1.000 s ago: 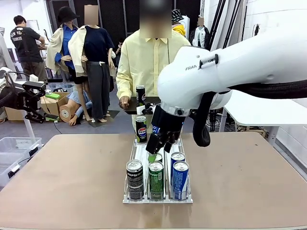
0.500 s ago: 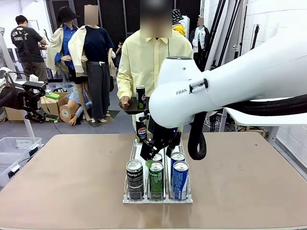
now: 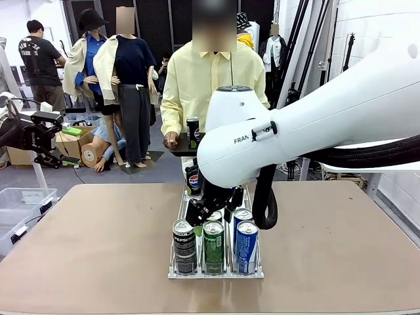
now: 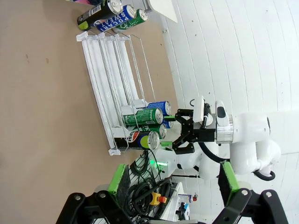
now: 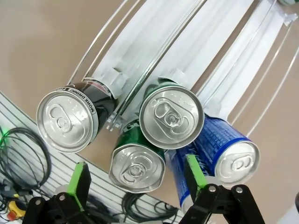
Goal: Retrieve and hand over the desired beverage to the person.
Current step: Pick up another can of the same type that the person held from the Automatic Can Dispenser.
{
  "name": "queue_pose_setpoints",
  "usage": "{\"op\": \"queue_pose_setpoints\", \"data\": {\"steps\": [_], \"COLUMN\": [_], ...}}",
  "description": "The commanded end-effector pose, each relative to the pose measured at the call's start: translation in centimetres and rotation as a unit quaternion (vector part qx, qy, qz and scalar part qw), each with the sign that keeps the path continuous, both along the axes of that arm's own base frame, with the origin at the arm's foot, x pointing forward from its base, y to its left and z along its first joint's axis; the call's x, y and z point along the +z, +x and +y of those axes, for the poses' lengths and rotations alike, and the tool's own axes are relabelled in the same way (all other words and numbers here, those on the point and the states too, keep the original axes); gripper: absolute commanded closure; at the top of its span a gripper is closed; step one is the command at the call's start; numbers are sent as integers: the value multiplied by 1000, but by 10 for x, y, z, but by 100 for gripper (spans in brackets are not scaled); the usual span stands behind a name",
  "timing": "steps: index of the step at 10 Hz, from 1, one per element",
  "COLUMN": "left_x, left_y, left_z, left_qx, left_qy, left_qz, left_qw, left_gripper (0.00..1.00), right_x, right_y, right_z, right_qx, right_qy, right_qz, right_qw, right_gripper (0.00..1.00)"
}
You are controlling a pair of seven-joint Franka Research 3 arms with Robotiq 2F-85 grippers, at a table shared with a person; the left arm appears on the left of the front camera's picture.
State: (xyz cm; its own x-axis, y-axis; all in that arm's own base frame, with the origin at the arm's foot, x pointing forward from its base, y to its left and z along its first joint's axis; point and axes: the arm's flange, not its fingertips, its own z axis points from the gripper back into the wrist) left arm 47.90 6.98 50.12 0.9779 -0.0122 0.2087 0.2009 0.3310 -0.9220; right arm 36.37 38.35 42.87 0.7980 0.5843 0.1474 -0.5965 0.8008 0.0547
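White right arm [image 3: 315, 125] bends down, gripper [image 5: 136, 175] spread wide above green can [image 5: 171, 116].

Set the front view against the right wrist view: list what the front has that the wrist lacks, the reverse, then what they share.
Front view adds: the person across the table, a dark can by their hand, and a Pepsi can at the far end of the rack. Right wrist view adds: the pull tabs seen straight from above, and cables past the table edge. Shared: the rack, the front black can, green can and blue can, with the open right gripper above them.
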Motion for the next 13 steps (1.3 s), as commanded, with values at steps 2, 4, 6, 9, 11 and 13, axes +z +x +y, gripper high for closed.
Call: {"op": "queue_pose_setpoints", "data": {"steps": [2, 4, 6, 9, 11, 13], "left_x": [1, 1, 1, 1, 1, 1], "left_y": [0, 0, 0, 0, 0, 0], "left_z": [2, 2, 2, 2, 2, 2], "left_qx": [1, 1, 1, 1, 1, 1], "left_qy": [0, 0, 0, 0, 0, 0], "left_qz": [-1, -1, -1, -1, -1, -1], "left_qw": [1000, 1000, 1000, 1000, 1000, 1000], "left_gripper": [0, 0, 0, 0, 0, 0], "right_x": [-5, -7, -12, -24, -27, -25], "right_y": [2, 3, 7, 10, 9, 9], "right_z": [10, 11, 12, 13, 13, 5], "right_qx": [-11, -11, -18, -26, -27, -15], "right_qy": [-25, -26, -21, -23, -29, -22], "right_qz": [-28, -35, -40, -36, -35, -18], "right_qw": [999, 999, 999, 999, 999, 999], "right_gripper": [0, 0, 0, 0, 0, 0]}}
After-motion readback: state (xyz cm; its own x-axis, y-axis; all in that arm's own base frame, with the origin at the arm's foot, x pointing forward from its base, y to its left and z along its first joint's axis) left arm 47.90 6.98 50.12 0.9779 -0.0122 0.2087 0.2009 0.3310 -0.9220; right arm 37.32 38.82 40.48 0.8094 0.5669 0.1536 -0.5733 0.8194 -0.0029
